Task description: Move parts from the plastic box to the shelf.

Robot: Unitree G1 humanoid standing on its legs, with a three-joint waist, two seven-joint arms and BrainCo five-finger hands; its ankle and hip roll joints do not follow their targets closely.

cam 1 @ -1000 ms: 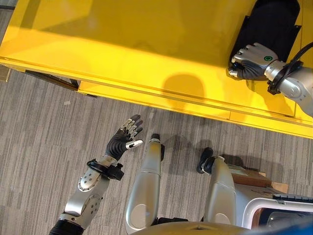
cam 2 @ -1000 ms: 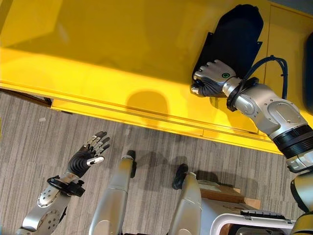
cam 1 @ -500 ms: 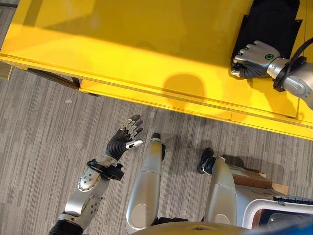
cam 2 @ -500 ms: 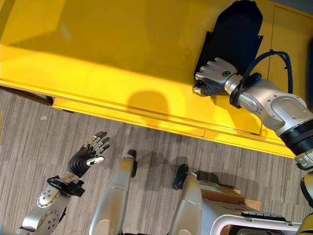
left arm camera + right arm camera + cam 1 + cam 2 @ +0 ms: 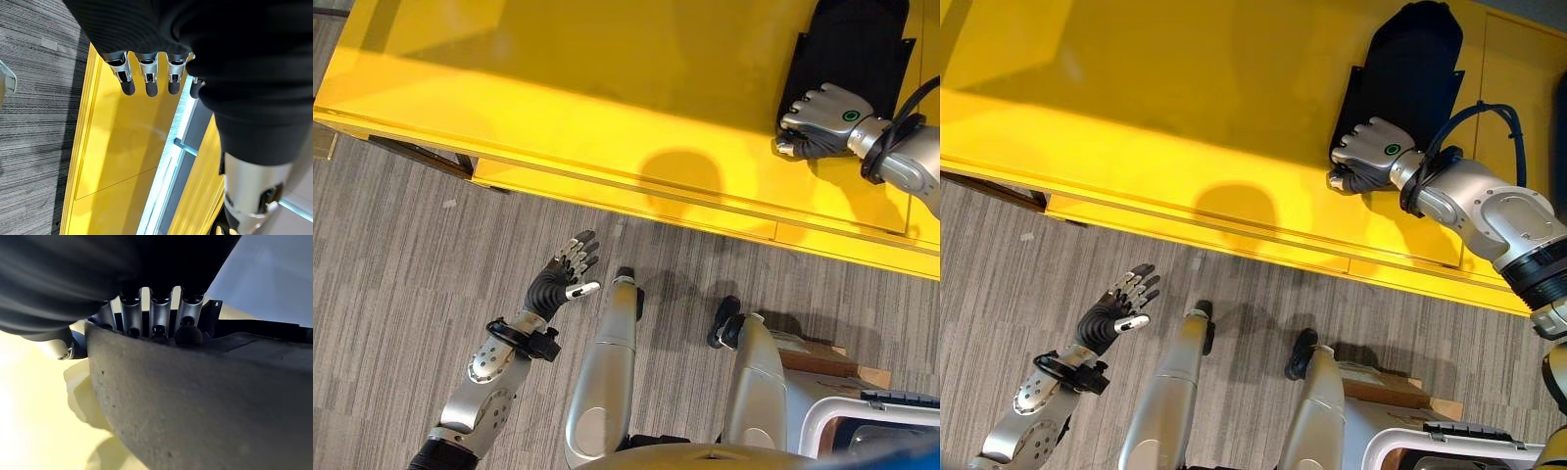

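— What do we see on the left side?

— We see the left hand [image 5: 564,276] low over the grey floor [image 5: 401,245], in front of the yellow shelf [image 5: 558,88]. Its fingers [image 5: 148,78] are straight and a little spread, and it holds nothing. Compared with one second ago, we find it at the same place and in the same pose.

— And in the middle?

— There the top of the yellow shelf is bare, and we see its front edge running across the view. The whole picture has shifted only very slightly against the earlier one, so we read that as the camera and not as the shelf.

— What about the right side?

— There the black part [image 5: 1405,73] lies flat on the yellow shelf, near its right end. The right hand [image 5: 1371,152] sits at the near edge of this part. From the head views we see the curled back of the hand on the part, and in the right wrist view the fingers [image 5: 161,316] bend over the rim of the dark part [image 5: 195,406]. So we say the right hand grips the black part.

— Did this hand move?

— Only a little. One second ago it was a bit lower and more to the left; since half a second ago we see almost no change. The part itself has shifted and turned slightly with the hand.
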